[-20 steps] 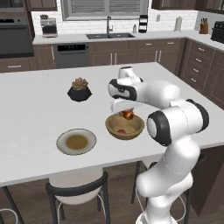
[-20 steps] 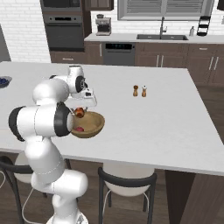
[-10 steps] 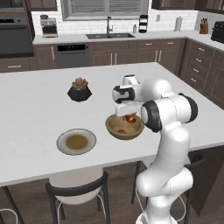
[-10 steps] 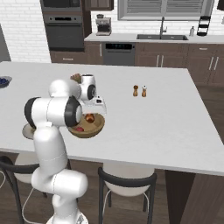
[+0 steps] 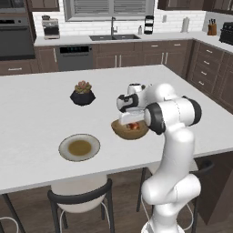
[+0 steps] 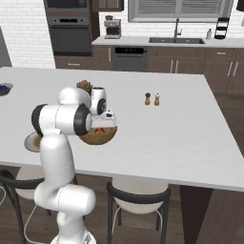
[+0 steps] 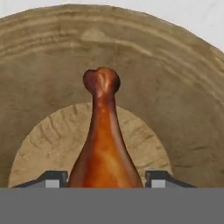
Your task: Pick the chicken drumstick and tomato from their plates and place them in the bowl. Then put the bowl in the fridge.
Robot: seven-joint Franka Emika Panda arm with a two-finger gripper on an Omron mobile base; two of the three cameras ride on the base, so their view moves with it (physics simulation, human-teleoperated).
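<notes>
Pincer (image 7: 105, 179) low inside bowl (image 7: 183, 109), part-open, fingers flanking thick end of chicken drumstick (image 7: 104, 144); grip or release, cannot tell. Bowl on counter (image 5: 36, 118).

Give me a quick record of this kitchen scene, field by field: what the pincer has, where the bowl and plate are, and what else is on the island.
pincer: over the wooden bowl, fingertips either side of the chicken drumstick
drumstick: bone end pointing away from the hand, above the bowl's bottom
grip: cannot tell whether the jaws press on it or have let go
bowl: on the white island, near its front edge
tan-centred plate: left of the bowl in the left base view, nothing on it
other items: potted succulent; salt and pepper shakers
</notes>
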